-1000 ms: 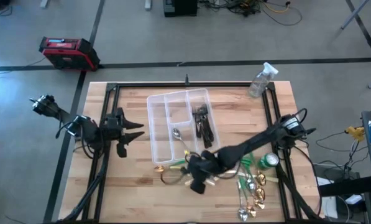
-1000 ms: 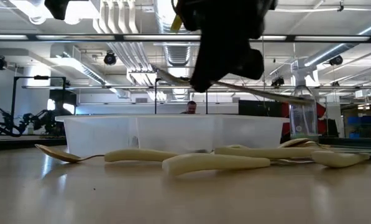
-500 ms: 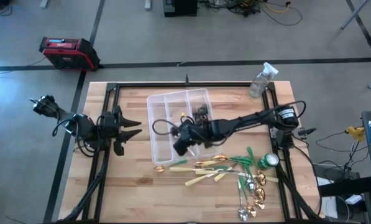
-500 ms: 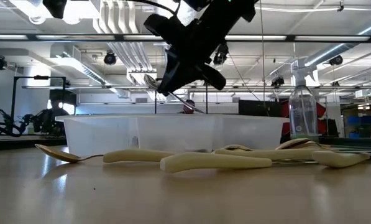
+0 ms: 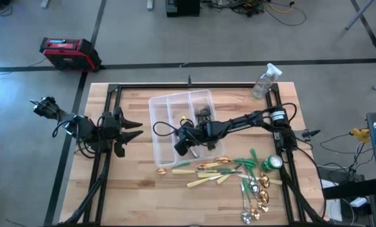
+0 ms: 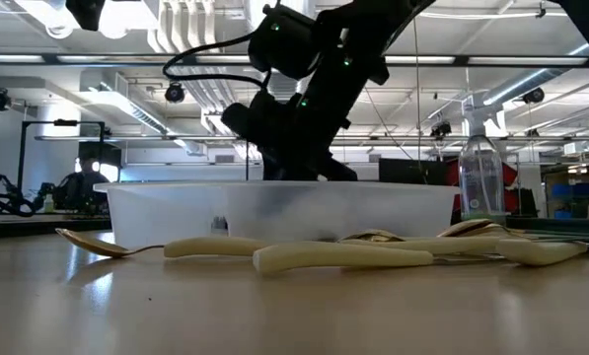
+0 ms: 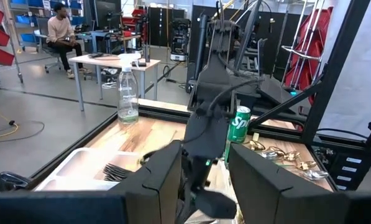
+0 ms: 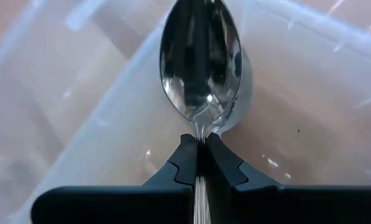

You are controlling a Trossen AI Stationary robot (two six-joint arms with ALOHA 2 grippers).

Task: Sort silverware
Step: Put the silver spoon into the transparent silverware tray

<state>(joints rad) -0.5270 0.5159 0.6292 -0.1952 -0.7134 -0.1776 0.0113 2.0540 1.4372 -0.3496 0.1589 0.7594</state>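
A clear three-compartment tray [image 5: 159,107] stands at the table's middle, toward its far edge, with dark forks [image 5: 204,117] in its right compartment. My right gripper [image 5: 180,144] reaches down into the middle compartment, shut on a shiny silver spoon [image 8: 201,62]. In the low view the gripper [image 6: 296,163] dips behind the tray's near wall [image 6: 274,212]. More silverware lies on the wood nearer the front: cream-handled knives [image 5: 203,181], green-handled pieces [image 5: 250,162], gold and silver spoons [image 5: 257,198]. My left gripper [image 5: 139,130] waits open at the table's left side. My right gripper pinches the spoon's thin neck [image 8: 201,129], just behind the bowl, between its two fingertips [image 8: 184,163]. The fingers lie along the handle and slant downward from the table's right. The bowl points ahead of them, hollow side up, low inside the tray; whether it touches the floor cannot be told.
A green can [image 5: 274,162] stands right of the loose silverware, and a clear spray bottle [image 5: 265,81] at the far right corner. A black frame rail [image 5: 188,85] borders the table. Bare wood lies left of the tray and along the front left.
My right gripper has carried the silver spoon from above the loose silverware toward the table's far edge and left, then sunk into the tray's middle compartment, tipping further downward. It has stayed shut on the spoon throughout.
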